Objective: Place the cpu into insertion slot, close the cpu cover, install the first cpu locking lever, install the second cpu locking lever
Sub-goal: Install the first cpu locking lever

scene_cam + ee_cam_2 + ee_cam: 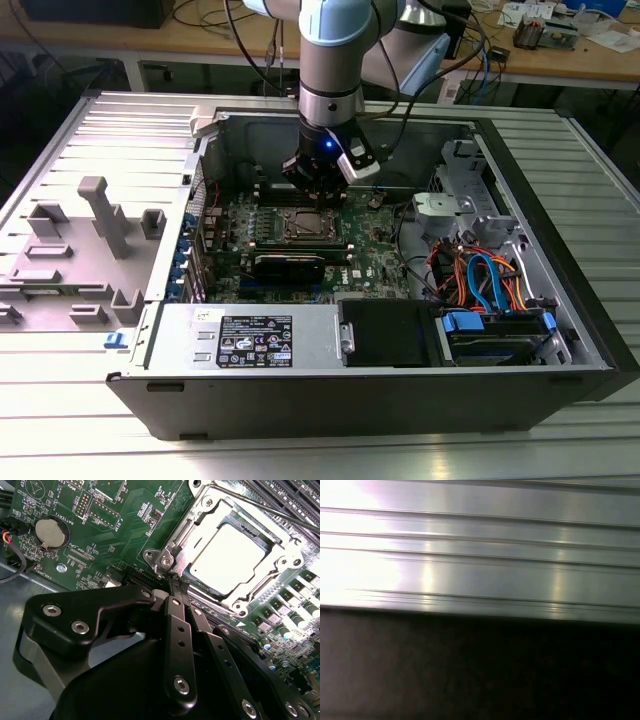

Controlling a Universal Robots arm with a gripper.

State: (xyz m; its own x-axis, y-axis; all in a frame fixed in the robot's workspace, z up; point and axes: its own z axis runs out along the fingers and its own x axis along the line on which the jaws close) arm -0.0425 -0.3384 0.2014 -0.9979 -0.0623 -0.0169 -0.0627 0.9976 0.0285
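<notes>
**A:** How is the arm standing?

**B:** In the exterior view it comes straight down into the open computer case [560, 330], wrist vertical, with the tool [316, 190] low over the motherboard [375, 250], just behind the socket.

**A:** And the tool itself?

**B:** In the second wrist view the tool [176, 582] has its two thin black fingers [175, 597] pressed together, tips meeting at the near corner of the socket frame. Nothing sits between them.

**A:** Where is the cpu?

**B:** The cpu [227, 557] lies flat in the socket, a pale, matte silver square. The cpu cover [200, 515] is down around it, a bright stamped-metal frame with a square opening and screws at its corners. A thin steel rod [270, 511] runs along the frame's far side; whether it is latched I cannot tell.

**A:** Other surfaces?

**B:** Green board, a round coin battery [49, 533], black linkage plates with silver bolts. The first wrist view shows ribbed, glossy aluminium [480, 555].
</notes>
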